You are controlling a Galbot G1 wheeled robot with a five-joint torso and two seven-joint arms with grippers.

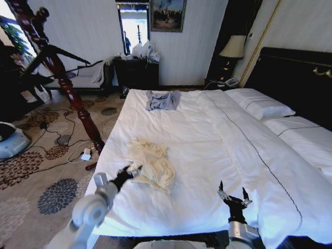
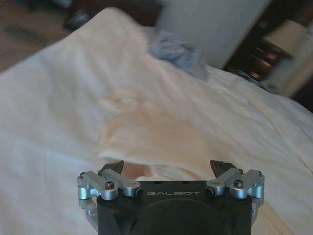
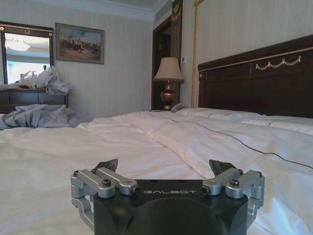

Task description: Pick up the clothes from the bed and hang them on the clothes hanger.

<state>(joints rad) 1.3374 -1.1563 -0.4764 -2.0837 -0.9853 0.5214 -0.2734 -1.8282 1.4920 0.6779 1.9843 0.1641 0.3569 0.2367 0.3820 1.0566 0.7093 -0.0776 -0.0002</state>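
Observation:
The cream clothes (image 1: 152, 163) lie crumpled on the bed (image 1: 207, 150) near its left edge, and they also appear as a pale heap (image 2: 156, 139) in the left wrist view. My left gripper (image 1: 130, 171) hovers open at the garment's near-left edge, its fingers (image 2: 113, 169) spread just short of the fabric. My right gripper (image 1: 233, 196) stands open over the white duvet near the bed's front edge, well right of the clothes, with nothing between its fingers (image 3: 108, 166). The clothes hanger is the dark wooden stand at the bed's left.
A small grey-blue folded garment (image 1: 162, 99) lies at the far end of the bed. The dark wooden stand (image 1: 62, 72) leans beside the bed's left edge, over cables on the patterned carpet (image 1: 57, 150). Pillows (image 1: 259, 104) and the dark headboard (image 1: 295, 78) are at right.

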